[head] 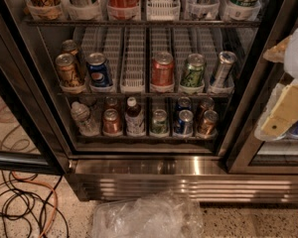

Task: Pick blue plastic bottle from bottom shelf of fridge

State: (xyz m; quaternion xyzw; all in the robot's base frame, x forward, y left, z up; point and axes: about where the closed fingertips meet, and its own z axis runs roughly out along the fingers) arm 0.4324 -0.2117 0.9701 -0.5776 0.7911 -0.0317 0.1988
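Note:
The fridge (154, 165) stands open in front of me, with wire racks and a shiny steel base. On the bottom shelf (145, 138) the blue plastic bottle (134, 117), dark with a white cap and a pale label, stands upright in the third lane from the left. It is between a copper can (111, 121) and a green can (159, 121). My gripper (288, 103) shows as a pale, blurred shape at the right edge, well to the right of the bottle and apart from the shelf.
A clear crinkled bottle (83, 118) leans at the shelf's left end. Blue (183, 121) and brown cans (207, 122) stand to the right. Larger cans fill the rack above (163, 69). Crumpled clear plastic (146, 217) and cables (25, 202) lie on the floor.

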